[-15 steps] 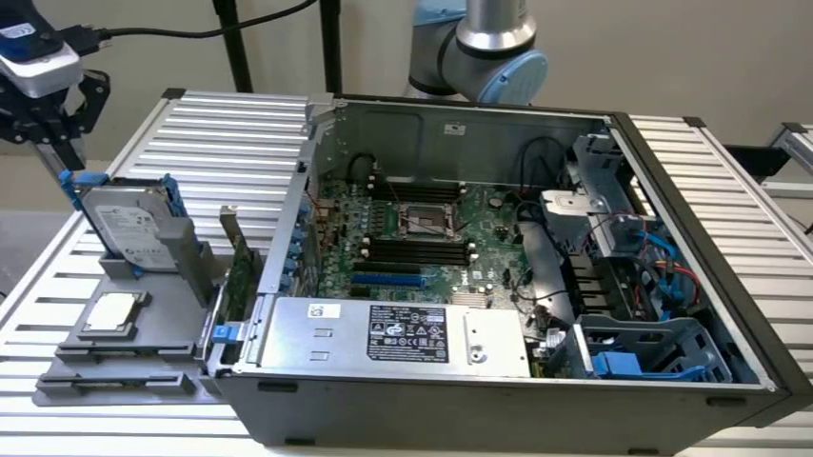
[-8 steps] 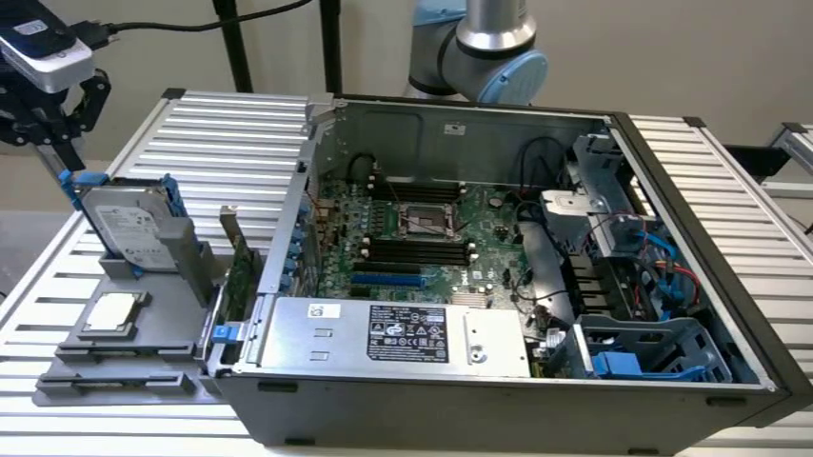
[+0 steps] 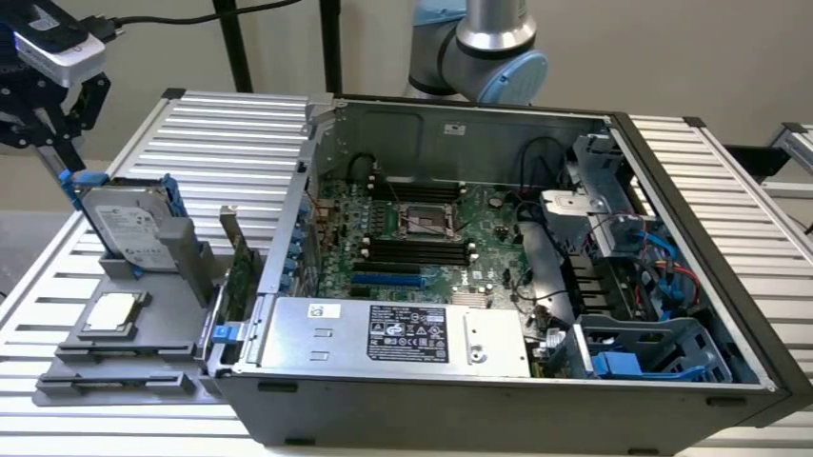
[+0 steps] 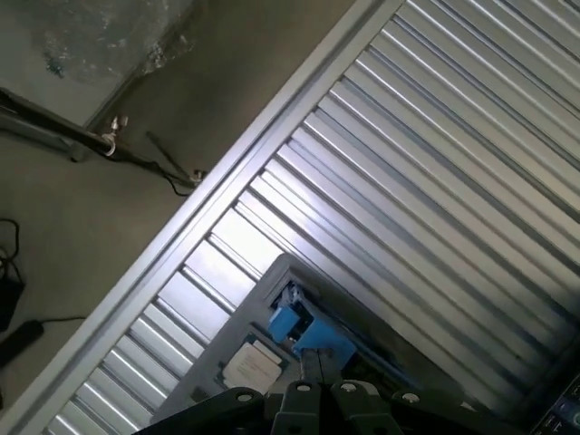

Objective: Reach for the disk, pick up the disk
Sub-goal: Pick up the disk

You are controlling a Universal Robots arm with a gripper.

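The disk (image 3: 128,221), a silver-grey drive with a white label and a bright blue carrier frame, stands upright in a grey holder (image 3: 159,271) at the exterior view's left. My gripper (image 3: 70,164) comes down from above to its top corner, fingers shut just above the blue frame's tab. In the wrist view the fingertips (image 4: 306,367) meet just above the blue frame of the disk (image 4: 313,333), with the white label just beside them. The disk's lower edge still sits in the holder.
A small square silver chip (image 3: 114,309) lies on a grey tray in front of the holder. An open computer case (image 3: 508,405) with a silver power supply box (image 3: 394,333) fills the slatted metal table (image 3: 228,133) to the exterior view's right. The arm's base (image 3: 489,48) stands behind.
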